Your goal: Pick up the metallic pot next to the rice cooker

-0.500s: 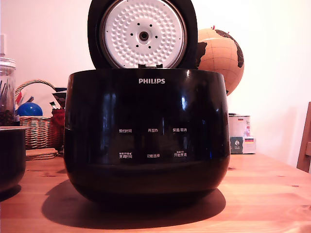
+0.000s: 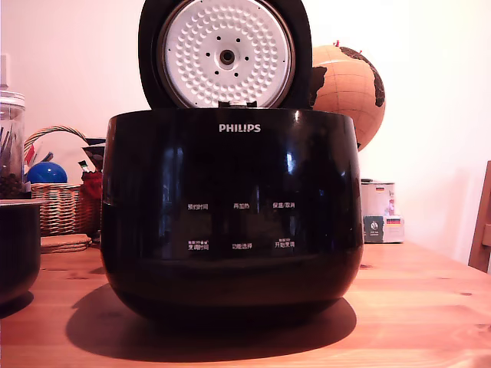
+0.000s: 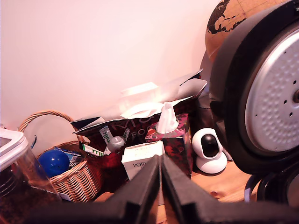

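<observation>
The rice cooker (image 2: pixel 230 215), glossy black and marked PHILIPS, fills the middle of the exterior view with its lid (image 2: pixel 225 52) raised and the white dimpled plate showing. The metallic pot (image 2: pixel 17 249), dark with a thin silvery rim, stands on the table at the exterior view's left edge, partly cut off. My gripper (image 3: pixel 161 159) shows only in the wrist view, its two black fingers pressed together with nothing between them. It is up at the level of the cooker's lid (image 3: pixel 261 93), looking toward the wall. The pot does not show in the wrist view.
A glass jar (image 2: pixel 11 146) stands behind the pot. A wicker basket (image 2: pixel 63 203) with a blue ball (image 3: pixel 53 162), a tissue box (image 3: pixel 170 137), a white camera (image 3: pixel 209 150) and a globe (image 2: pixel 349 88) sit at the back. The wooden table (image 2: pixel 414 307) extends to the exterior view's right.
</observation>
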